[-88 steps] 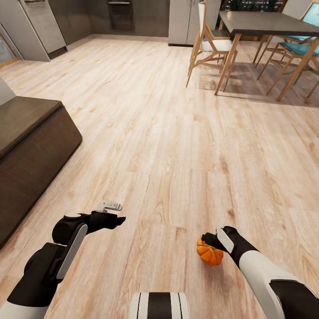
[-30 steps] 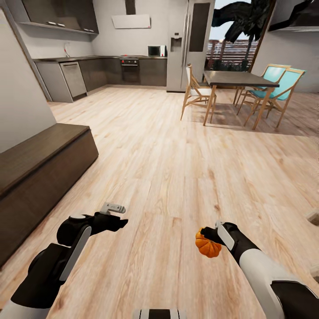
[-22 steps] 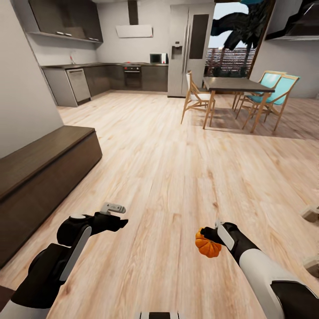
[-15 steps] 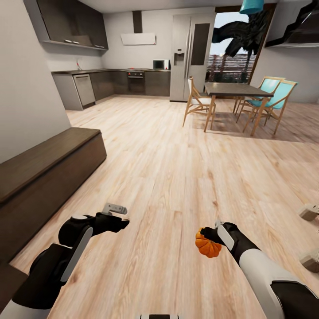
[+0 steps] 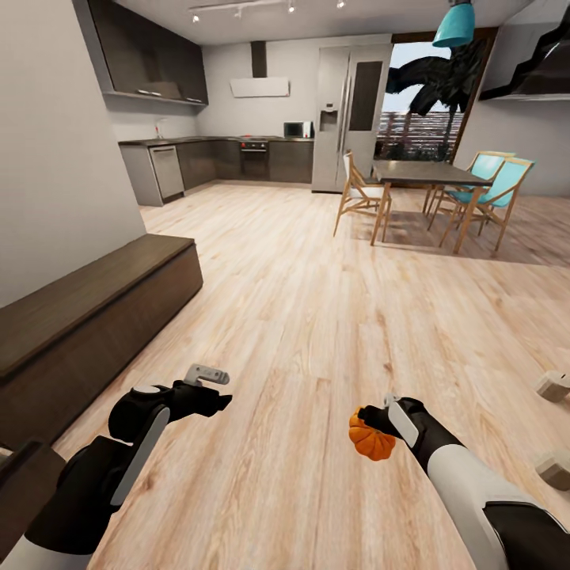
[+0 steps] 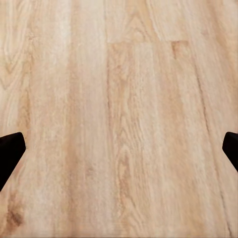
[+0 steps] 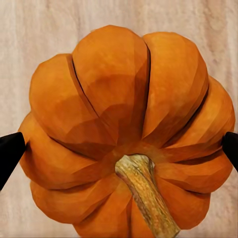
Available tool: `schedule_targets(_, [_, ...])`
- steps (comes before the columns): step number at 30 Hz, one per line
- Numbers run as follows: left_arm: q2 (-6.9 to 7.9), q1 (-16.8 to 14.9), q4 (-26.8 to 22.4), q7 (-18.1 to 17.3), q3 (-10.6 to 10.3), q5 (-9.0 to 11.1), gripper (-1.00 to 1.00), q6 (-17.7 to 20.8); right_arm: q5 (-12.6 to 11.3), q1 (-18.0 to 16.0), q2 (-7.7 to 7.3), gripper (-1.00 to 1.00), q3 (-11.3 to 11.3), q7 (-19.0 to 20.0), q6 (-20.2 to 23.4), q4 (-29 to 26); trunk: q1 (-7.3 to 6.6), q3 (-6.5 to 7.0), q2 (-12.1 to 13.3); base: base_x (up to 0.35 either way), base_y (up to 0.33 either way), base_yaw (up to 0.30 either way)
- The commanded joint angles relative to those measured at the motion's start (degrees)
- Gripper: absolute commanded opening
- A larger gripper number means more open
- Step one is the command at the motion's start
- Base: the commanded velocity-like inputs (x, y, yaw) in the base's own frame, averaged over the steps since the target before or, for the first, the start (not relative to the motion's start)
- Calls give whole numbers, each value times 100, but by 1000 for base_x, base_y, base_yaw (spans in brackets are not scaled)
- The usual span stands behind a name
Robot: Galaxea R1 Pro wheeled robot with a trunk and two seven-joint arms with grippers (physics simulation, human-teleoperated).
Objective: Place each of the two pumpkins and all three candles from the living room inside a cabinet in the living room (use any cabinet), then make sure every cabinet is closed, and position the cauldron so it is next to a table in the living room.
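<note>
Right hand carrying pumpkin

Head view: right hand (image 5: 372,427) pinches pumpkin (image 5: 372,442) above floor (image 5: 317,317); cabinet (image 5: 87,317) left.
Left wrist view: left hand (image 6: 119,148) spread, empty.
Right wrist view: pumpkin (image 7: 129,134) likely light, rigid; grip across ribs.

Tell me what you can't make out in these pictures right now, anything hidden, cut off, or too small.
- Cabinet, head view: its near end is cut by the picture edge; no door seams are discernible on its front.
- Pumpkin, right wrist view: its underside faces away, hidden by its own body.
- Two pale objects on the floor, head view: cut by the edge, too small to identify.
- Left gripper, head view: what it holds, if anything, is too small to tell.
</note>
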Motion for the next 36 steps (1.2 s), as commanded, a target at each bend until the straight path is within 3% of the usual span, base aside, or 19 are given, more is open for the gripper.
schedule_targets(1, [2, -5, -3, -2, -6, 5, 100, 22, -68, 1, 0, -100, -2, -33, 22, -11, -24, 13, 40, -5, 0, 84])
schedule_targets(36, [-67, -5, 10, 61, -11, -13, 100, 22, -68, 1, -1, -100, -28, -33, 15, -12, -792, 670, 1443, -9, 0, 107])
